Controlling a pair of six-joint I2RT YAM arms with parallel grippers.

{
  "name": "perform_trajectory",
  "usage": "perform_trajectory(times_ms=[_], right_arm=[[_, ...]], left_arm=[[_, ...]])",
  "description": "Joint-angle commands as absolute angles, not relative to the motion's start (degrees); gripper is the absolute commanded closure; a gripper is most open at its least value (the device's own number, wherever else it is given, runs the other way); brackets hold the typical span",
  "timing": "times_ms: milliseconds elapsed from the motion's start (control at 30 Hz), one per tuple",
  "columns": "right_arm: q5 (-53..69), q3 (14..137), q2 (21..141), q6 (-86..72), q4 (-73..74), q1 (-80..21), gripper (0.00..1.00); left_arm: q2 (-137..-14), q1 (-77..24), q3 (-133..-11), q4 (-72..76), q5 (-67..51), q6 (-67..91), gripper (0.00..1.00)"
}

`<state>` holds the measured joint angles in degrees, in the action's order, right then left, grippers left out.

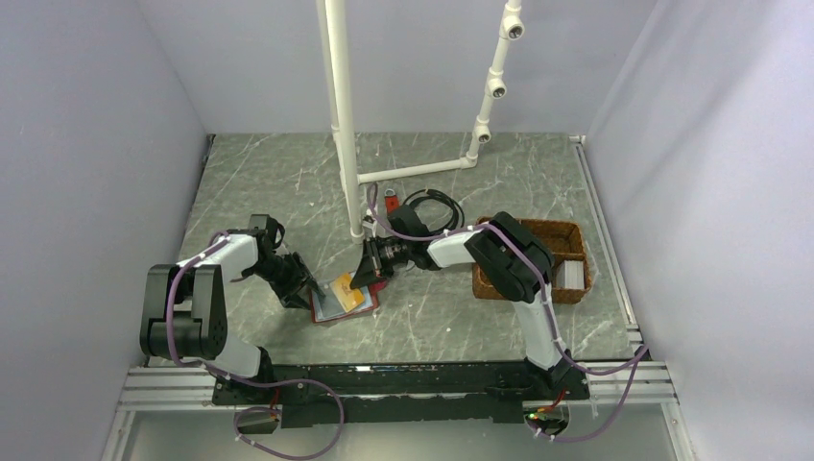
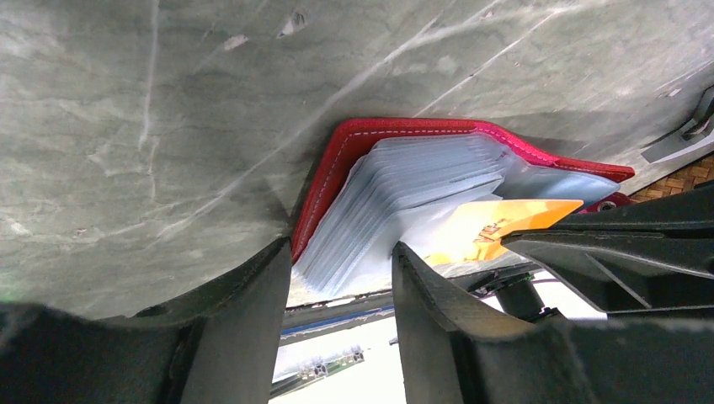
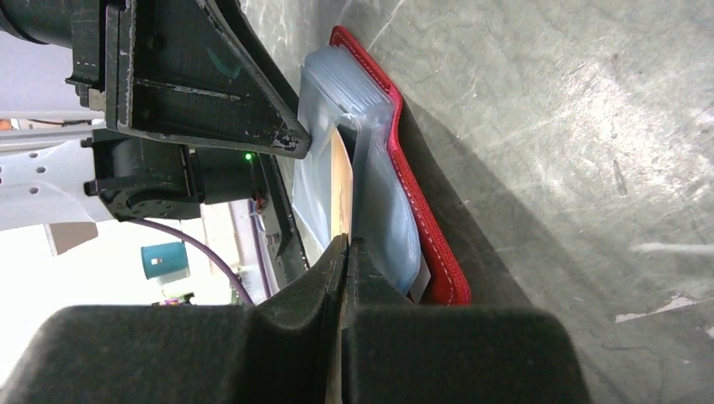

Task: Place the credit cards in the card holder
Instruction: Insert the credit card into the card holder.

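The right tool [image 3: 343,248] is squeezing tight on an orange card [image 3: 342,185]. The card is sticking straight out from the tips, thin edge up, with its long side across the tool.

The front end of the card is poking in among the clear pockets [image 2: 412,177] of the red wallet [image 2: 324,181]. I cannot tell if it is going inside a pocket or only between two of them.

The left tool [image 2: 341,252] is about half wide. It is astride the left edge of the wallet, with one finger against the red cover and the other pressing on the stack of pockets. That is holding the wallet open.

In the view from above, the wallet is lying open on the bench [image 1: 288,192], in the middle of the frame and a bit low. Its long side is running left to right with a small tilt. The right tool is touching it from the upper right and the left tool from the left, so both arms are right at it. The card is pointing toward the lower left, into the wallet.

I think the next push needs to go along the card's short side, toward the lower left, while the left tool is keeping the wallet in place.

At the right of the frame, a brown basket [image 1: 566,235] is sitting with some pale cards [image 1: 571,277] in it, well apart from the wallet.
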<state>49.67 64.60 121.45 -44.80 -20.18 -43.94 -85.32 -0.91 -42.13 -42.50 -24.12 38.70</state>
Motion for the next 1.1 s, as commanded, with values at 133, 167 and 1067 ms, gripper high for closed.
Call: perform_trajectory(times_ms=[133,167,1067], right_arm=[[46.03,65.81,123.26,-47.07,-27.86,-43.94,1.00],[45.91,65.97,123.48,-47.15,-27.78,-43.95,1.00],[37.62,58.04,121.54,-55.74,-38.62,-46.99,1.00]], left_arm=[[-84.55,-1.13,-42.80,-41.92,-21.09,38.86,0.48],[-84.56,-1.12,-42.82,-41.92,-21.17,38.87,0.48],[-75.86,-1.00,-44.65,-46.48,-15.04,43.59,0.09]])
